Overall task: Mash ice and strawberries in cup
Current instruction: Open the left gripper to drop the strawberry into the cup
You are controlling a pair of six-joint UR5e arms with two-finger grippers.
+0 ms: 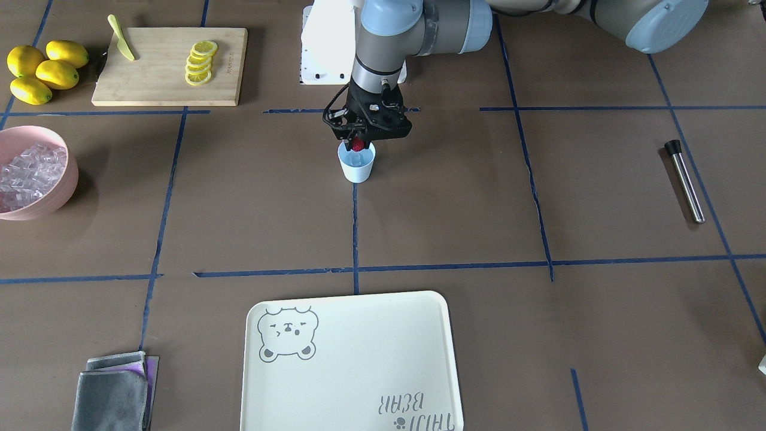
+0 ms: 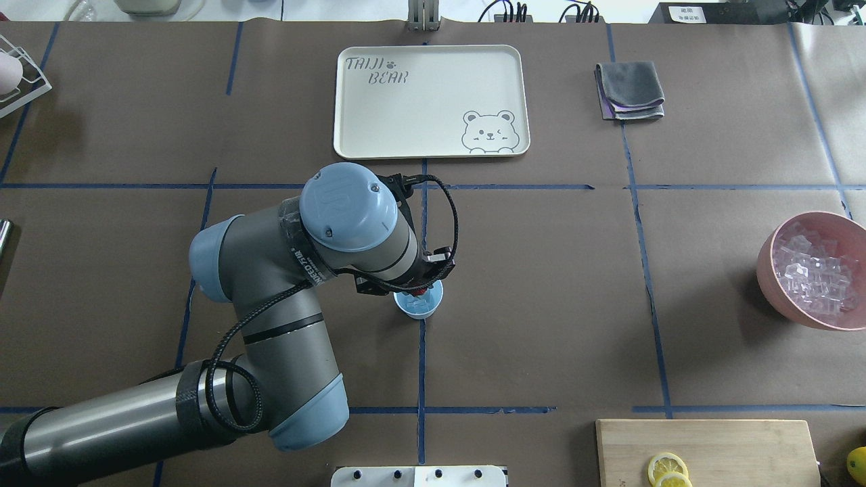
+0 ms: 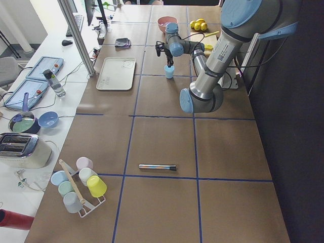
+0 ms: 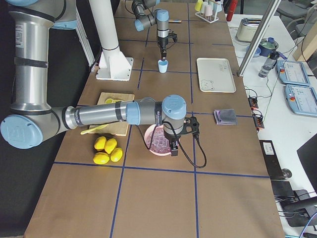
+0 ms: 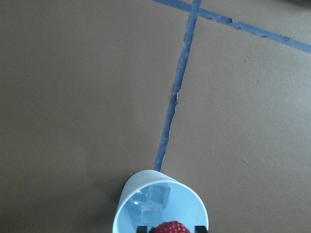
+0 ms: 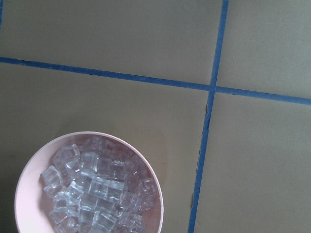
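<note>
**Fingers of left gripper closed on strawberry at cup mouth; right gripper open**

Fingers [image 5: 142,229] of the left gripper [image 1: 358,141] stand narrowly apart, one on each side of the strawberry [image 5: 168,227], and grip it between them. Items below run left to right in the overhead view.

1. Far left: a steel rod with a black end [image 1: 685,179] lies flat on the table, well apart from everything else.
2. Centre: the left arm reaches in from the lower left. Its gripper points down over the cup [image 1: 356,167], which stands upright on a blue tape line. The strawberry hangs at the cup's mouth, at about rim height. Whether it is below the rim cannot be told. Ice [image 5: 158,195], a few clear cubes, lies on the cup's bottom, apart from the berry.
3. Beyond the cup: a cream tray with a bear print [image 2: 433,101].
4. Right of the tray: a folded grey cloth [image 2: 629,88].
5. Right edge: a pink bowl [image 2: 768,277] holds a heap of cubes [image 2: 815,277]. The right gripper [image 4: 174,148] hangs over this bowl. It shows only in the right side view, and is open.
6. Lower right: a wooden cutting board [image 2: 744,446] carries lemon slices [image 2: 666,468], with a whole lemon [image 2: 857,463] beside it.
</note>
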